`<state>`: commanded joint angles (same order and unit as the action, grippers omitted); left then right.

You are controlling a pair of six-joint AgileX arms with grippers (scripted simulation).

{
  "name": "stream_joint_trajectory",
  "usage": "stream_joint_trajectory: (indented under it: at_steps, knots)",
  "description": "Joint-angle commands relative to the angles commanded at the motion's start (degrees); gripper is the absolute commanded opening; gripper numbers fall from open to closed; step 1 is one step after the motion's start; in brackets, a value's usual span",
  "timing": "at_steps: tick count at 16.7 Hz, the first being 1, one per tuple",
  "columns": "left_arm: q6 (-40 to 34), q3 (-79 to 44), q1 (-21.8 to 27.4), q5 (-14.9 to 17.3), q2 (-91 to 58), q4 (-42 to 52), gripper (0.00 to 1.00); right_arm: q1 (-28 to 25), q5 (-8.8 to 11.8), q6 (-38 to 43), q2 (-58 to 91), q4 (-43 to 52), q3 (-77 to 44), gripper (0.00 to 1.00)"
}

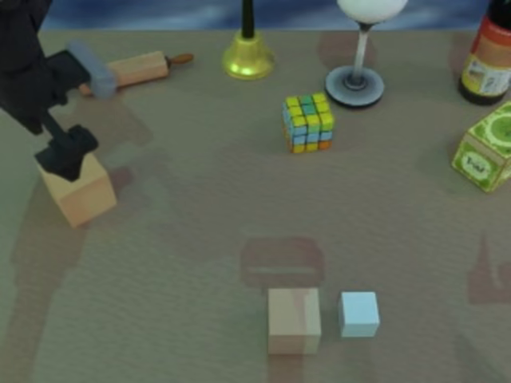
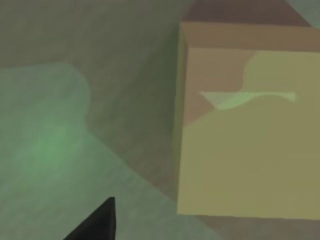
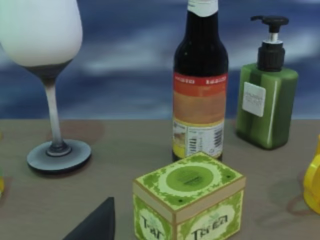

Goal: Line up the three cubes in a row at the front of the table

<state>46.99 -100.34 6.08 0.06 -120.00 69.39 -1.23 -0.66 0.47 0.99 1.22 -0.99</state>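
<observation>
On the tan-brown surface (image 1: 184,239), only "Tea" reads clearly, on the green box (image 3: 189,202); left claw (image 1: 65,155) above the tan cube (image 1: 80,195), grip unclear.

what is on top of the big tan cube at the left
The left gripper sits over the yellowish-tan cube, covering part of its top face. Whether its fingers touch or grip the cube cannot be seen. Nothing else rests on it.

Dim, soft, slightly blurry renders w/ faint reddish shadows on table (image 1: 160,263), maybe overhead light.

left pincer (image 1: 65,159) partly covering tan cube (image 1: 80,195)
</observation>
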Motion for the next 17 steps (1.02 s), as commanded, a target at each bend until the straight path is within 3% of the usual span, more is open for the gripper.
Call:
stream_joint_trajectory:
  at_steps: [9,17]
  knots:
    - [0.7,-0.7,-0.1,0.1,-1.8,-0.1,1.00,0.7,0.7,-0.5,-1.0,-1.2,1.0,1.00]
    - [0.8,10.5,0.0,0.1,-6.6,-16.3,1.00,0.7,0.7,-0.5,-1.0,-1.2,1.0,1.00]
